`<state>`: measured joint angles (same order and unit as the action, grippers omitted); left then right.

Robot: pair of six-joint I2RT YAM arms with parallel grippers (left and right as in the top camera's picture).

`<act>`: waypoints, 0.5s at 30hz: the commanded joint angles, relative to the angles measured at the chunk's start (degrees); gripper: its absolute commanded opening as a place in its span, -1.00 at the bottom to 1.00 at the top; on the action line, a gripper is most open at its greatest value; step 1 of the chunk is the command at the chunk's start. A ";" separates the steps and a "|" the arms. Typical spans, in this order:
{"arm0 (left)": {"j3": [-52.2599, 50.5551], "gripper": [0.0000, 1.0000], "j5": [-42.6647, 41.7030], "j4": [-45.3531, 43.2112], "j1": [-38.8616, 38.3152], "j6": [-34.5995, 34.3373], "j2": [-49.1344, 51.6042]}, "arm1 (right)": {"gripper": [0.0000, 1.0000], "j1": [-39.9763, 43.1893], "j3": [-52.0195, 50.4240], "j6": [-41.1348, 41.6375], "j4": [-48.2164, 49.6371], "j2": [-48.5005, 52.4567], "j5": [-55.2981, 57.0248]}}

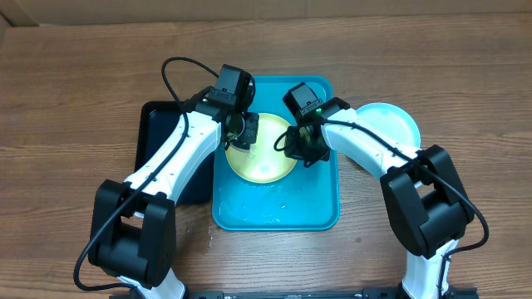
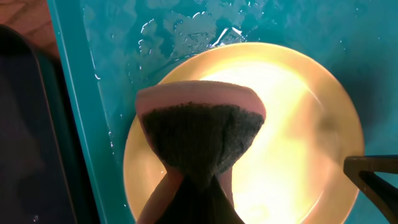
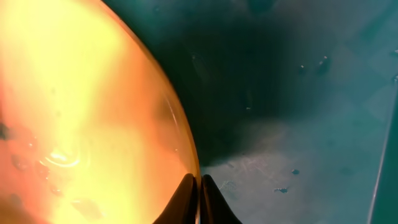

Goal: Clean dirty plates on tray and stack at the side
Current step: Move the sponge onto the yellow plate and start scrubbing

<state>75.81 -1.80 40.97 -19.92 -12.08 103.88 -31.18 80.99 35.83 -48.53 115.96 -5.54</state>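
Overhead, arms angle inward; left fingers (image 1: 248,129) clamp sponge (image 2: 199,140), right fingers (image 3: 185,202) pinch rim of yellow plate (image 1: 264,158).

Both arms same build: left arm (image 1: 170,154) and right arm (image 1: 366,149) have white rounded link shells, chunky black joint housings (image 1: 133,228), black wrist blocks, black cable (image 1: 169,76) looped off the left, green LED (image 1: 317,106) on the right wrist, black left claw (image 1: 243,133) and right claw (image 1: 298,146).
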 commanded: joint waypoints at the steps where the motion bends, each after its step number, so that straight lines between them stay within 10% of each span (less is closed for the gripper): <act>1: 1.07 -0.92 -1.20 0.35 -0.74 -1.64 1.03 | -0.77 -1.09 -0.04 -0.22 0.46 0.17 0.31; 15: 1.07 -0.92 -0.09 0.96 -0.72 -1.70 6.21 | -0.92 -1.14 -0.04 -0.22 0.85 0.17 0.33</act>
<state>75.81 -2.11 42.00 -19.92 -12.58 107.63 -32.14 80.99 35.83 -47.70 115.96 -5.54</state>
